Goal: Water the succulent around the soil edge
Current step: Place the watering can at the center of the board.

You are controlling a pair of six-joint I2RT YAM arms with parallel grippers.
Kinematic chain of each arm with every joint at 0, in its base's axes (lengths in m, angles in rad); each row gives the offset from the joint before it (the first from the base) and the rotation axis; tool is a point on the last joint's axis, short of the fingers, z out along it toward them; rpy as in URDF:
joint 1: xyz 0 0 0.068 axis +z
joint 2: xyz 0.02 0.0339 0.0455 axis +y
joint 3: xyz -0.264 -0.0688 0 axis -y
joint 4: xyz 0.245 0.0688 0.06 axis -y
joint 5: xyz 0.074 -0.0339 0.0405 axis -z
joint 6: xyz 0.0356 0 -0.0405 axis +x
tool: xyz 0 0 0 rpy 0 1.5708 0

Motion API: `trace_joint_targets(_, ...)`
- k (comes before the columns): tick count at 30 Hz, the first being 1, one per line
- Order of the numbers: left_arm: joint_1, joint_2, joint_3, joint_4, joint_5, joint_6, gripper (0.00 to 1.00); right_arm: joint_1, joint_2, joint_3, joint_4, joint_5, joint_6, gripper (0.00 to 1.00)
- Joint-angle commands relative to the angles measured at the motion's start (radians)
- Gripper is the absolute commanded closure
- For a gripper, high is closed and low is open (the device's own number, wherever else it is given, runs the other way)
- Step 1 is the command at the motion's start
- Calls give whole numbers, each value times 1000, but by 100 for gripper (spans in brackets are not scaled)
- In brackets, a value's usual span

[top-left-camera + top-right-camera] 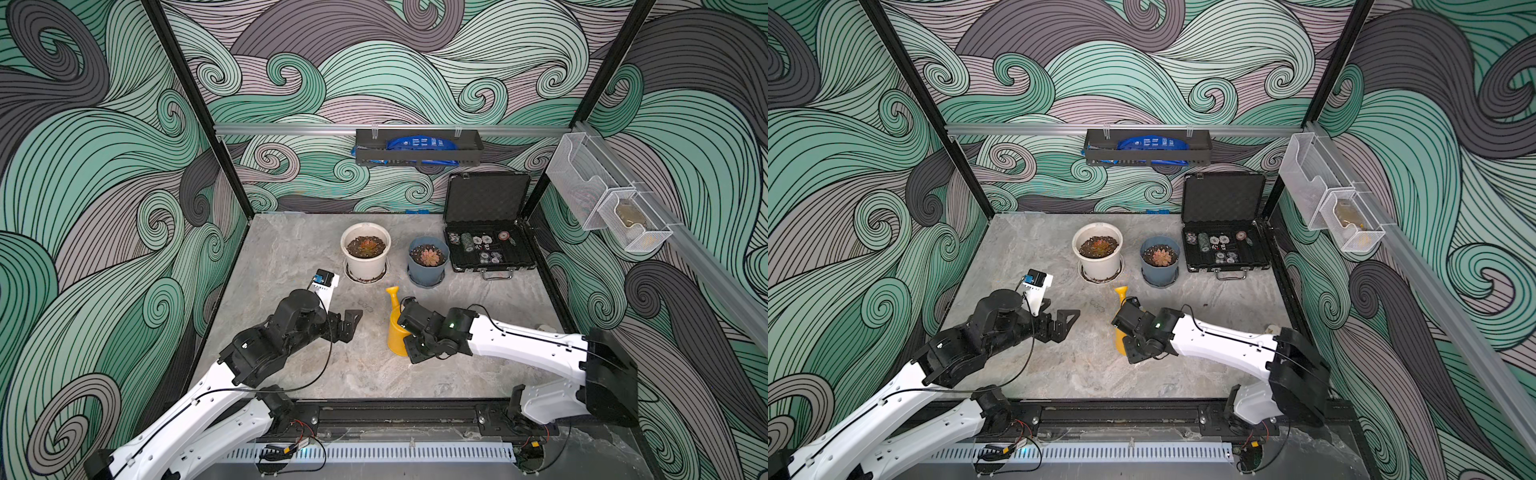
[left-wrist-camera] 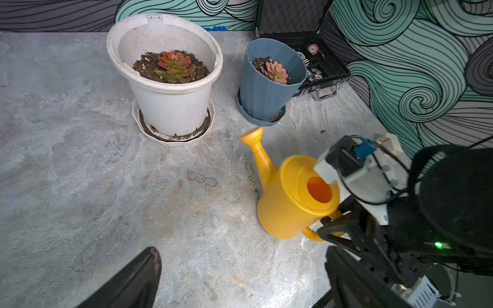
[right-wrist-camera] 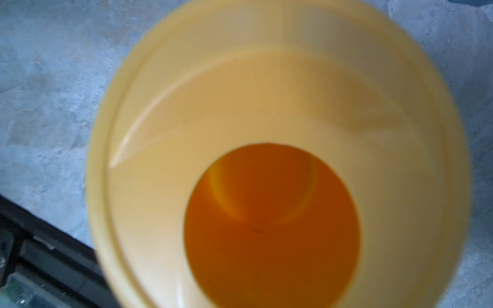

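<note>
The right hand [image 2: 329, 230] is clamped on the loop handle [image 2: 310, 234] of the yellow watering can [image 2: 290, 197], which stands upright on the surface [image 2: 80, 160]. The can looks like stiff, smooth plastic. The handle is the only sound place to take it, since the round body would likely slip. The right wrist view looks into the fill hole [image 3: 272, 226], but I cannot tell how full it is. Any water inside will add weight and slosh when tipped.

In a top view, the can's long axis runs from the handle at about 6 o'clock to the spout [image 1: 392, 293] at 12 o'clock. The succulent [image 1: 366, 246] sits in its white pot [image 1: 365, 266] at 11 o'clock from the can, ringed by the soil edge [image 1: 354, 249], which is fragile if flooded. A blue-grey pot [image 1: 428, 268] stands at 1 o'clock. The left hand [image 1: 351, 322] hangs wide open and empty at 9 o'clock.
</note>
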Motion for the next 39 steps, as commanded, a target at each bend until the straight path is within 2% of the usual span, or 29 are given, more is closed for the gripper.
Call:
trace_joint_targets(1, 6, -22, 10, 15, 92, -117, 1, 10, 85, 63, -1, 35, 17, 97)
trace_joint_targets(5, 6, -69, -64, 57, 96, -195, 1, 24, 144, 89, -6, 45, 11, 95)
trace_joint_targets(11, 6, -140, -166, 88, 86, -266, 1, 25, 132, 92, 32, 46, 11, 83)
trace_joint_targets(17, 5, -196, -207, 105, 76, -295, 1, 26, 138, 95, 51, 16, -11, 65)
trace_joint_targets(23, 4, -210, -230, 154, 152, -301, 1, 25, 0, 25, 166, -47, -24, 52)
trace_joint_targets(26, -9, -186, -201, 138, 182, -289, 1, 24, -103, -1, 225, -53, -19, 51)
trace_joint_targets(29, -42, -182, -185, 136, 162, -280, 3, 11, -216, -3, 239, 8, 10, 50)
trace_joint_targets(33, -116, -162, -177, 129, 105, -298, 7, -96, -371, -38, 242, 65, 45, 52)
trace_joint_targets(39, -285, -96, -170, 113, -61, -321, 8, -340, -474, -135, 267, -22, 33, 57)
